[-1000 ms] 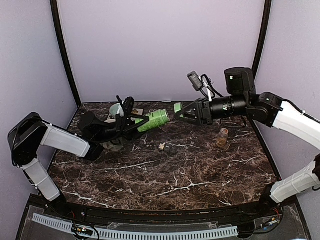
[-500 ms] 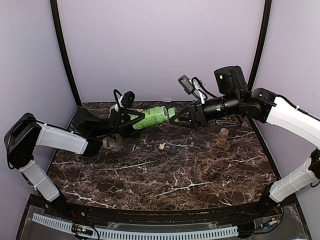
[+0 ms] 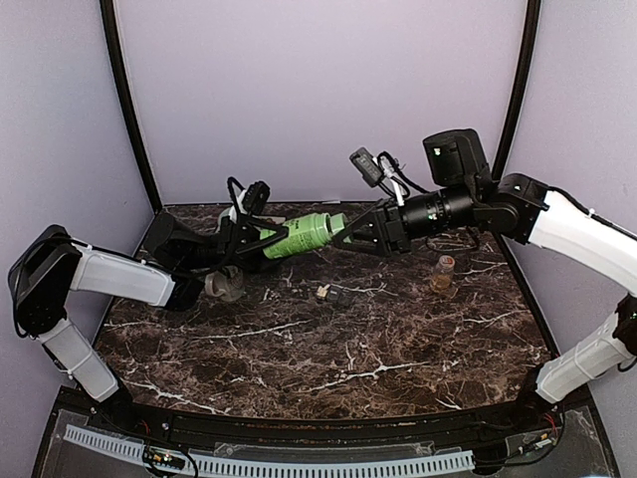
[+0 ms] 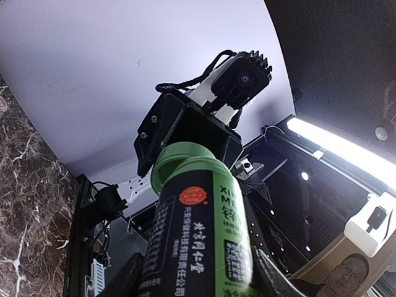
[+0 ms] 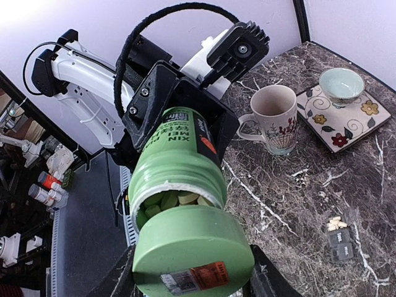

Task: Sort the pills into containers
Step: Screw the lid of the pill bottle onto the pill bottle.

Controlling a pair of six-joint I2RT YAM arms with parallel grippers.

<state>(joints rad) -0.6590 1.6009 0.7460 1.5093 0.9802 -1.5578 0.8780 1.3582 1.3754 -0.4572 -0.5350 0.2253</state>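
Observation:
My left gripper (image 3: 267, 240) is shut on a green pill bottle (image 3: 302, 234) and holds it on its side above the table's middle. In the right wrist view the bottle (image 5: 176, 154) has its mouth open, with tan-yellow pills (image 5: 176, 199) inside. My right gripper (image 3: 348, 233) is shut on the green cap (image 5: 189, 253), held just off the mouth and a little low. The dark grey container strip (image 5: 340, 242) lies on the marble with a few pills (image 5: 335, 223) in its end; it also shows in the top view (image 3: 336, 293). The left wrist view shows the bottle (image 4: 198, 229) between my fingers.
A white flowered mug (image 5: 272, 117) and a pale teal bowl (image 5: 340, 83) on a patterned tile (image 5: 346, 114) stand at the far left. The mug also shows in the top view (image 3: 224, 287). A small amber jar (image 3: 445, 271) stands at the right.
My right gripper has moved left with the cap, from apart to right at the bottle's mouth. My left arm has swung the bottle up and back a little.

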